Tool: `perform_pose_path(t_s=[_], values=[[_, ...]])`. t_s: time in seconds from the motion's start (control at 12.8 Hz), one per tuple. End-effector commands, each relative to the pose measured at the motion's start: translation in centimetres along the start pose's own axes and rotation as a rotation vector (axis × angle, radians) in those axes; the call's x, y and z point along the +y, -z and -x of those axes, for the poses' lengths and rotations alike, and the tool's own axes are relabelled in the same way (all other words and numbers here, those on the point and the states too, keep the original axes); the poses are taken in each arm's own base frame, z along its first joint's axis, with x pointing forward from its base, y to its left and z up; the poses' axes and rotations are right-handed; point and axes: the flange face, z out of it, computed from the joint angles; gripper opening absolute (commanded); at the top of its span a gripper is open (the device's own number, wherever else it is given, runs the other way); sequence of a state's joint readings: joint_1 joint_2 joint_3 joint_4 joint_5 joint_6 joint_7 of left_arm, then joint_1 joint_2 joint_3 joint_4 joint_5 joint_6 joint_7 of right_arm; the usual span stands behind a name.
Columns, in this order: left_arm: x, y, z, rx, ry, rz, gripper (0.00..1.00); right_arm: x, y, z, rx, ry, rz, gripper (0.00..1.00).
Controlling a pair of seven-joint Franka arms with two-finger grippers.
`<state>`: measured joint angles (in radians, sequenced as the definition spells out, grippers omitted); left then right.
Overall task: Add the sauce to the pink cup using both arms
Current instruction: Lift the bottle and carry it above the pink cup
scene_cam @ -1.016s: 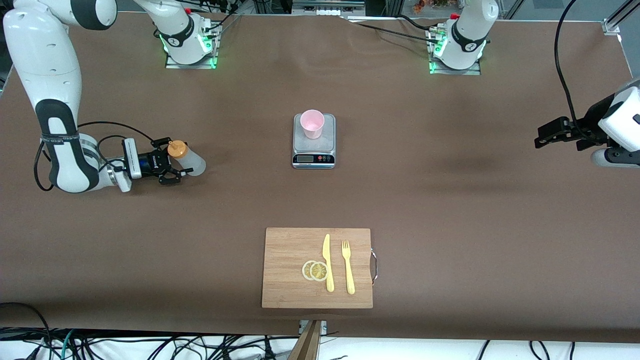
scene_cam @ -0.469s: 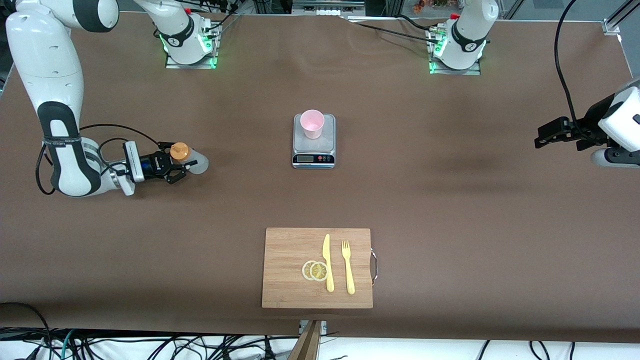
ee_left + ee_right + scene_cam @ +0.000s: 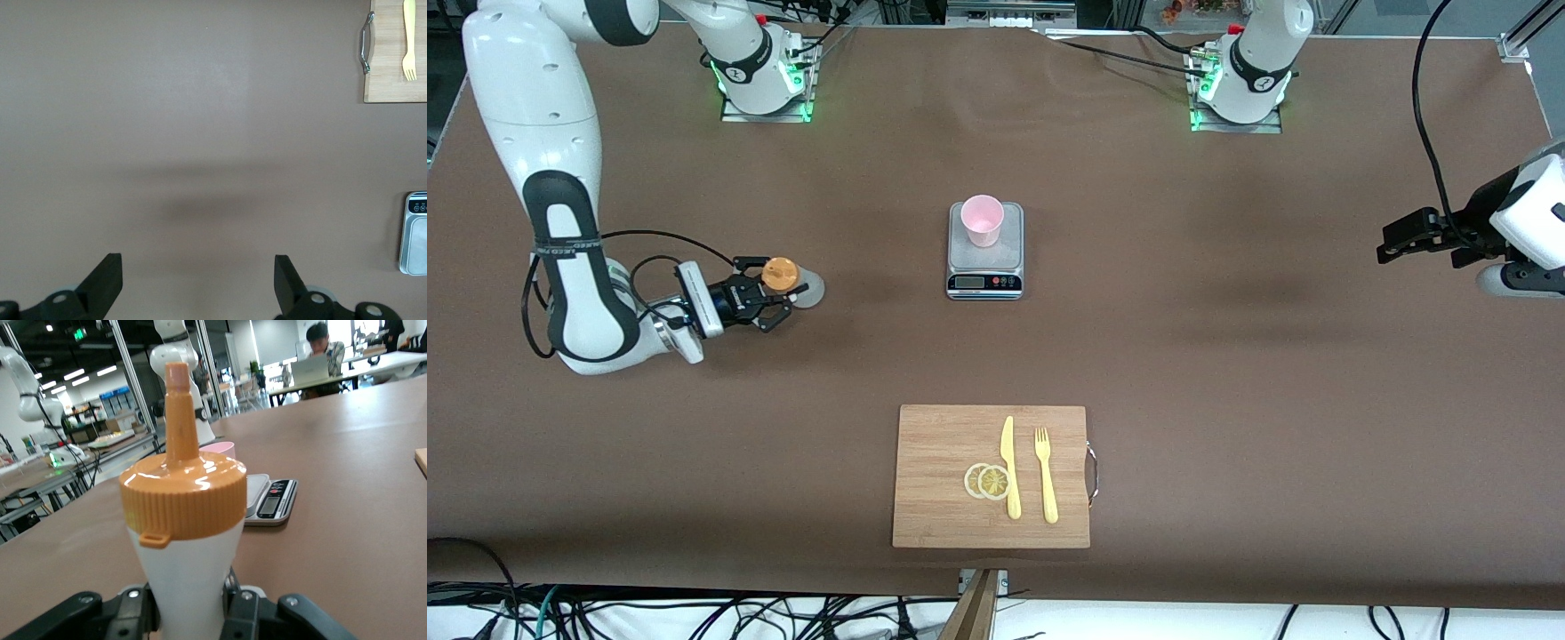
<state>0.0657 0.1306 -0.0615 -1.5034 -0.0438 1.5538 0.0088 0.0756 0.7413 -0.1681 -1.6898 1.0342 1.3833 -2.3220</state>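
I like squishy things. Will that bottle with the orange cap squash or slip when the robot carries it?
Probably a little squashy: the sauce bottle looks like thin whitish plastic, and the right gripper is shut on it. It narrows under the cap, so it might slip. It probably feels light.

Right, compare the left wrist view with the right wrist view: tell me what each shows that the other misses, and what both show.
Only the left wrist view: the open left gripper over bare brown table, plus the cutting board's metal handle and the yellow fork.

Only the right wrist view: the right gripper shut on the sauce bottle, and the pink cup standing on the scale.

Both: the kitchen scale, part of the cutting board and the brown table.
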Motion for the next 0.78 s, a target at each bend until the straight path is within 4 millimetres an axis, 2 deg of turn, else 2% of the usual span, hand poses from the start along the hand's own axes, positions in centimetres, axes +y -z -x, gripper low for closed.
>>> perform_pose_path(t_s=[0.0,0.31,0.55,0.7], values=[[0.0,0.1,-0.3,-0.008,-0.020,-0.014,1.00,1.0,-1.4,-8.3,-0.219,-0.015,0.008,0.12],[0.0,0.1,-0.3,-0.009,-0.021,-0.009,1.00,1.6,-6.2,-16.2,-0.561,-0.060,-0.027,0.12],[0.1,0.1,-0.4,-0.007,-0.021,-0.009,1.00,1.9,-11.1,-20.2,-0.735,-0.122,-0.023,0.12],[0.2,0.1,-0.4,-0.008,-0.021,-0.009,1.00,2.0,-14.9,-21.6,-0.833,-0.149,-0.026,0.12]])
